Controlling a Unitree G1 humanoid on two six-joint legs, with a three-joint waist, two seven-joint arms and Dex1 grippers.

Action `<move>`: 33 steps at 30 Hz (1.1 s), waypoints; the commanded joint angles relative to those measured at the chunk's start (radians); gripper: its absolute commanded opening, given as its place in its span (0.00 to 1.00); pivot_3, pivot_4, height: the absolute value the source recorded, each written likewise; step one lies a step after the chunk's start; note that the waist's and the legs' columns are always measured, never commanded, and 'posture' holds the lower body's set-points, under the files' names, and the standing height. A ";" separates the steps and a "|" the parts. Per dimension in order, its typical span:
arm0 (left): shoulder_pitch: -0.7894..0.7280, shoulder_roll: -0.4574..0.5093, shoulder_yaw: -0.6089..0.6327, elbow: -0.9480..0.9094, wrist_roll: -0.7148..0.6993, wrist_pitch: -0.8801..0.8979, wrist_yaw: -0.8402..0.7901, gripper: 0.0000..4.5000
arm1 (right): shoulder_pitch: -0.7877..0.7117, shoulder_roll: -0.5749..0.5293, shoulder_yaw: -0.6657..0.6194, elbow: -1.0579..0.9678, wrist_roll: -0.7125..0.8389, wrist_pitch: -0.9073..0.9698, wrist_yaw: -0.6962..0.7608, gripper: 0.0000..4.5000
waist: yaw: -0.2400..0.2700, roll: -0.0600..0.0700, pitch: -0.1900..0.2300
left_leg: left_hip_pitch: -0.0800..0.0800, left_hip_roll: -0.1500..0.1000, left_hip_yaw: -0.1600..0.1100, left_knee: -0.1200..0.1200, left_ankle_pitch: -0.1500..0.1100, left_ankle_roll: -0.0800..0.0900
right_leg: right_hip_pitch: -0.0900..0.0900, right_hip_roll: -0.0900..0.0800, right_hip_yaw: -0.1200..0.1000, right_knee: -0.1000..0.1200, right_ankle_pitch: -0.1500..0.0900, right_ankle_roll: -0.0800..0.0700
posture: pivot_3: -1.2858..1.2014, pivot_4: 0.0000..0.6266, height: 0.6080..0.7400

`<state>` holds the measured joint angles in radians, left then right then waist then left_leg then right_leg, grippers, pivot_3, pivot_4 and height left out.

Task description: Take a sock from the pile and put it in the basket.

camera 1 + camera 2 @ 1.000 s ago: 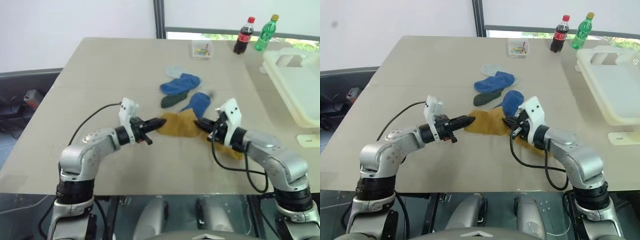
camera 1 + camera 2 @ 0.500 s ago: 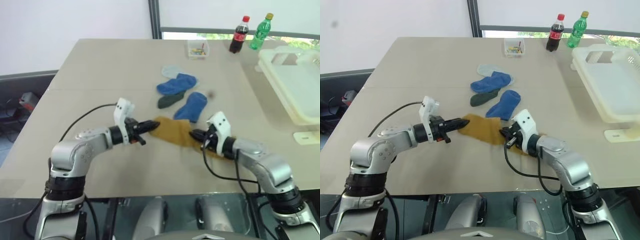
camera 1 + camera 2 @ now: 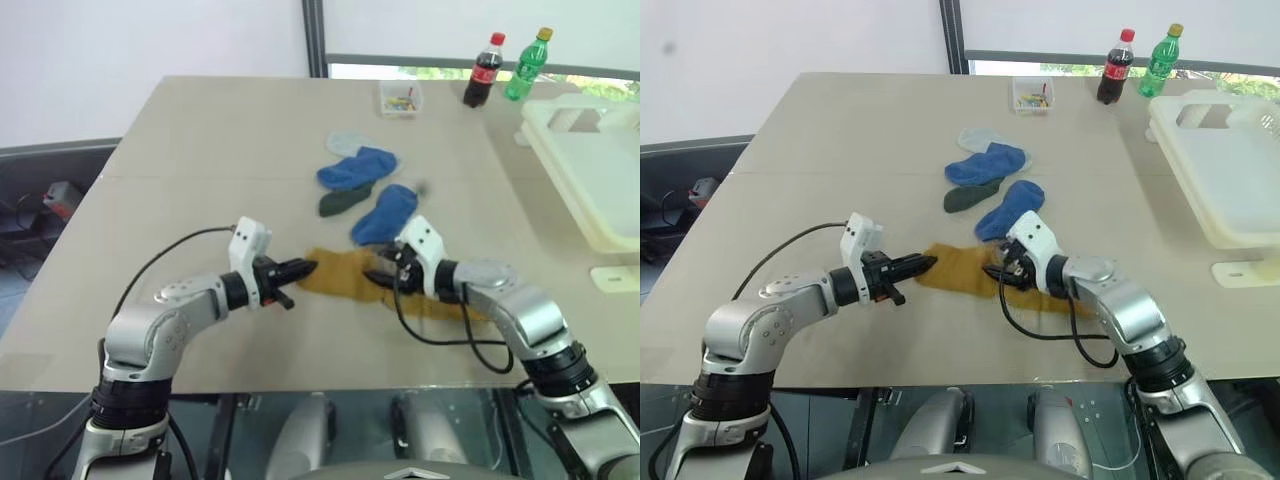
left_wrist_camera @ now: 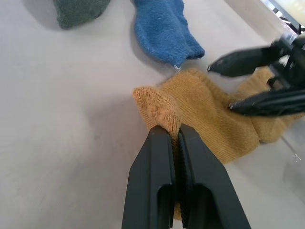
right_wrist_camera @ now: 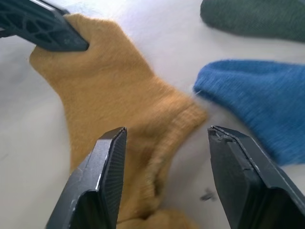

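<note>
In the eye views the mustard-yellow sock (image 3: 345,277) lies flat on the tan table (image 3: 200,150) at the near edge of the pile (image 3: 992,190), the left gripper (image 3: 300,270) clamped on one end, while the cream basket (image 3: 600,180) waits well apart at the far right. The left wrist view shows why: pinched fabric bunches above its fingers (image 4: 157,181), pinning the sock in place. In the right wrist view the right gripper (image 5: 167,138) hangs over the sock, jaws spread and empty, likely for a fresh grasp

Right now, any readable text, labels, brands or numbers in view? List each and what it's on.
No text can be read anywhere.
Dark cola bottle: red label, print too small to read.
Green bottle: label too small to read.
Small clear box: coloured contents, no legible marking.
Socks, basket and table: no lettering visible.
</note>
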<state>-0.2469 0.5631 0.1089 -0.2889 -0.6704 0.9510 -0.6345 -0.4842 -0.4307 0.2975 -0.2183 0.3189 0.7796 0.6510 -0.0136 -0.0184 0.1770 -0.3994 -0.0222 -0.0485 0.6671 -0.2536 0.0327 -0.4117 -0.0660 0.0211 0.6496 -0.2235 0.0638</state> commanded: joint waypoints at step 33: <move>-0.257 -0.084 -0.066 0.056 -0.381 0.268 0.028 0.00 | 0.142 -0.236 -0.603 -0.382 0.433 0.488 -0.006 0.02 | 0.006 0.000 0.000 | -0.004 -0.003 -0.004 0.000 0.000 0.000 | 0.001 -0.003 -0.005 -0.004 0.000 0.000 | 0.52 0.24 1.00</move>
<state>-0.4853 0.4978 0.0976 -0.2454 -1.0938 1.2530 -0.6012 -0.3699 -0.6393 -0.2364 -0.5392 0.7308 1.2568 0.6599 -0.0075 -0.0182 0.1774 -0.4035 -0.0251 -0.0519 0.6668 -0.2537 0.0331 -0.4111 -0.0691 0.0160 0.6455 -0.2234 0.0642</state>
